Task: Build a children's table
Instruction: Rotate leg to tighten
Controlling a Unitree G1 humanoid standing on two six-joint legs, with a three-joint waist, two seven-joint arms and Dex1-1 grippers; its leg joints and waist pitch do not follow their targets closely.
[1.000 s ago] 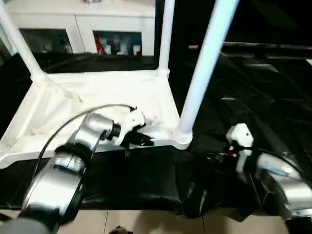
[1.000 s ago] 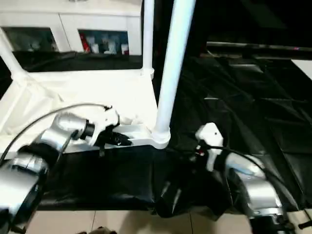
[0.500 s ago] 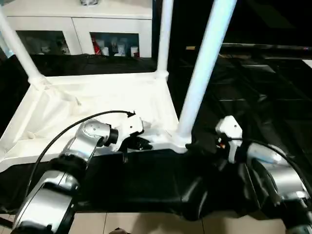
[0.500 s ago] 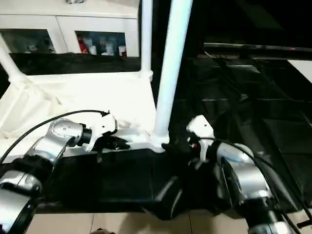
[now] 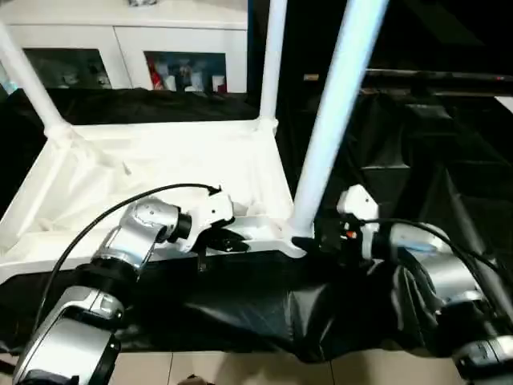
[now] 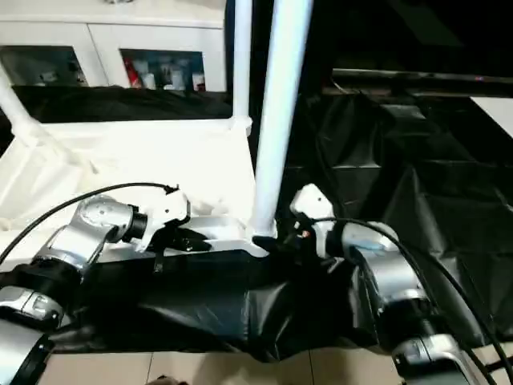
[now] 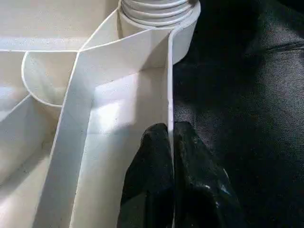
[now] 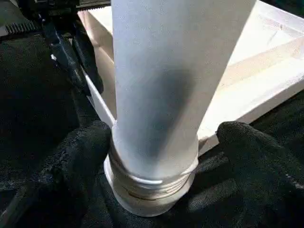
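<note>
While the left gripper stays clenched on the thin side wall of the upturned tabletop, just short of the corner socket, the right gripper stands spread around the base of the near leg, one finger seemingly touching it. To do this well, close squarely on the leg low down and keep it upright while the left holds the top steady. Black cloth bunches under the right arm and could snag. Two further legs rise beyond.
</note>
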